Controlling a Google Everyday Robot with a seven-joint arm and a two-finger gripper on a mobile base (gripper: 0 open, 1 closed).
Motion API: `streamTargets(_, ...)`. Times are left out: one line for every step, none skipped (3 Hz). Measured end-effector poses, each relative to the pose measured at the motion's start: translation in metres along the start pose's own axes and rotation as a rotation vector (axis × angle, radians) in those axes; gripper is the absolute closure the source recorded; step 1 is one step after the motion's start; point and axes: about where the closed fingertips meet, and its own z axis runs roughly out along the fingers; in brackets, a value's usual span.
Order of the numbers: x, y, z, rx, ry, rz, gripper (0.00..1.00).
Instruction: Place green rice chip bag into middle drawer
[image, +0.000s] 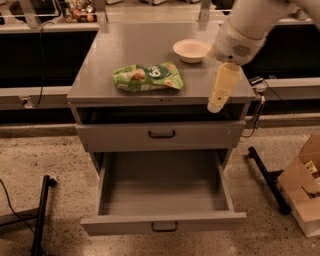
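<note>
The green rice chip bag (147, 76) lies flat on the grey cabinet top (125, 45), left of centre near the front edge. The middle drawer (164, 223) is pulled wide open below, and nothing shows inside it. The grey drawer front above it (161, 135) is shut. My gripper (220, 94) hangs from the white arm over the right front corner of the cabinet top. It is to the right of the bag and apart from it, holding nothing that I can see.
A cream bowl (192, 50) stands on the cabinet top at the back right, just left of my arm. A cardboard box (305, 195) sits on the floor at the right. Black stand legs lie on the floor at the left (42, 210) and right (267, 180).
</note>
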Motion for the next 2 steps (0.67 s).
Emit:
streamTargets(-0.040,-0.058,0.045,-0.015,-0.075,-0.038,0.00)
streamTargets(-0.066,-0.096,0.076,0.025,-0.089,-0.074,0.00)
